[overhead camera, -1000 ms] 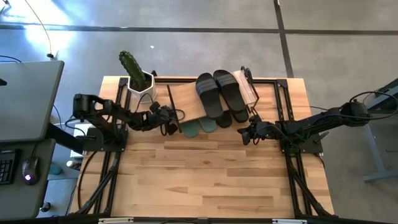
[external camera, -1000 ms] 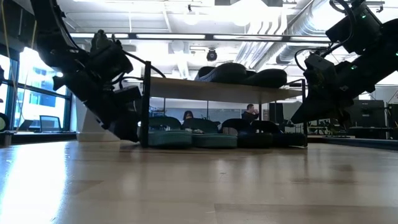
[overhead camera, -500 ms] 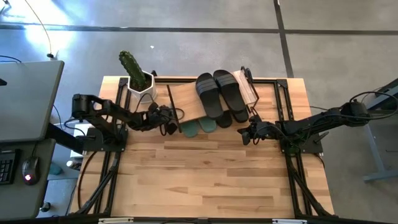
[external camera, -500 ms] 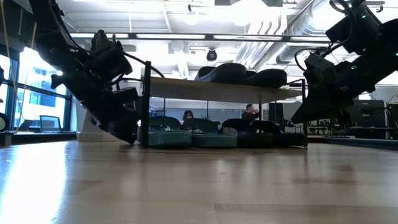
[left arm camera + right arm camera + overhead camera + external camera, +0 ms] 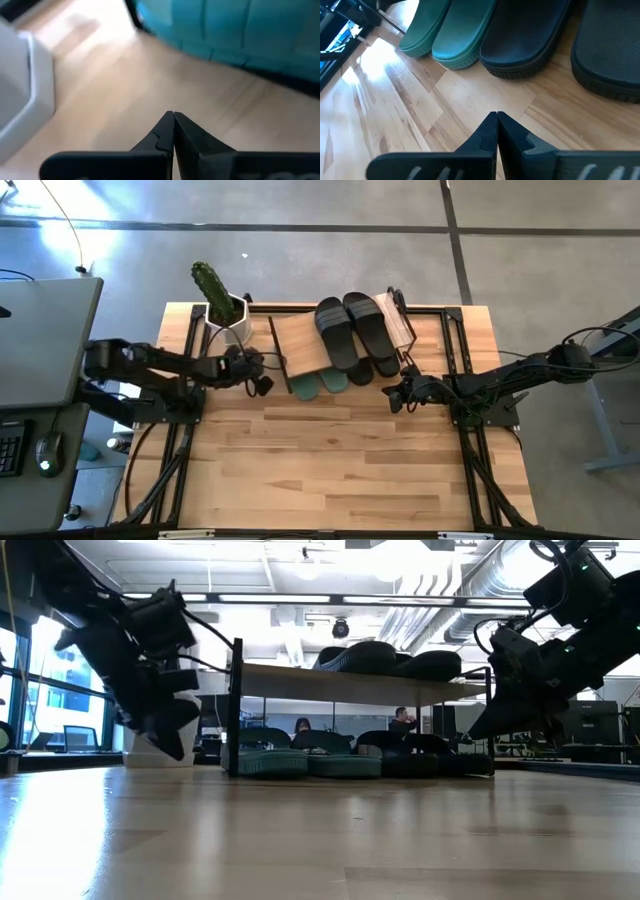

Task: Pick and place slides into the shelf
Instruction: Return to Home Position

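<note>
Fingertips of the left gripper [image 5: 173,117] meet with nothing between them. It hangs over the table [image 5: 340,470] between the cactus pot [image 5: 228,322] and the shelf [image 5: 300,340]. The right gripper [image 5: 497,119], pinched empty too, hovers off the shelf's right front corner. Two black slides [image 5: 355,330] lie on top; the green slides [image 5: 320,383] and another black pair [image 5: 530,35] sit underneath.

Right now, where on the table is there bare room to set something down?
Bare: the wide table stretch from the left claw and right claw away from the shelf. Its top is free between the cactus and the black slides. Crowded: underneath, green slides and more black ones fill it.
</note>
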You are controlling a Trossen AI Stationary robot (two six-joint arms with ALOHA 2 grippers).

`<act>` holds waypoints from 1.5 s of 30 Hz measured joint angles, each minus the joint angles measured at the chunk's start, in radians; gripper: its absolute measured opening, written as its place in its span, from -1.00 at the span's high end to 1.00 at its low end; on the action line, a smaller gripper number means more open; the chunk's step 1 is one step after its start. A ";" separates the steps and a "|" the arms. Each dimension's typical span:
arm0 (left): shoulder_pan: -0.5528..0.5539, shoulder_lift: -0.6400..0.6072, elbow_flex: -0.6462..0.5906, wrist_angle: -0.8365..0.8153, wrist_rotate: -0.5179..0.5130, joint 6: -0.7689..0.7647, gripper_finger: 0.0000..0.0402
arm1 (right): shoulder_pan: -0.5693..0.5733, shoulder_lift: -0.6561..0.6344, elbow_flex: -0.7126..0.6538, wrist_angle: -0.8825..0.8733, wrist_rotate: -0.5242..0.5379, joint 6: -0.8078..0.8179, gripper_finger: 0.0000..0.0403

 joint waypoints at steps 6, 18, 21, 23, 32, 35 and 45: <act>-0.029 -0.126 0.000 -0.147 0.031 -0.092 1.00 | 0.000 0.000 0.000 -0.003 0.000 0.000 1.00; -0.245 -0.424 0.000 -0.175 0.040 -0.201 1.00 | 0.000 0.000 0.000 -0.003 -0.077 0.015 1.00; -0.308 -0.493 0.000 -0.110 0.079 -0.200 1.00 | 0.000 -0.005 0.000 0.000 -0.144 0.037 1.00; -0.343 -0.536 0.000 -0.026 0.111 -0.200 1.00 | 0.000 -0.021 0.000 0.020 -0.199 0.052 1.00; -0.406 -0.650 0.000 0.325 0.213 -0.022 1.00 | 0.000 -0.210 0.063 0.163 -0.417 -0.002 1.00; -0.406 -0.682 0.000 0.380 0.307 0.040 1.00 | 0.000 -0.306 0.153 0.132 -0.418 -0.105 1.00; -0.405 -0.888 0.000 0.385 0.559 0.065 1.00 | 0.000 -0.633 0.365 -0.091 -0.338 -0.418 1.00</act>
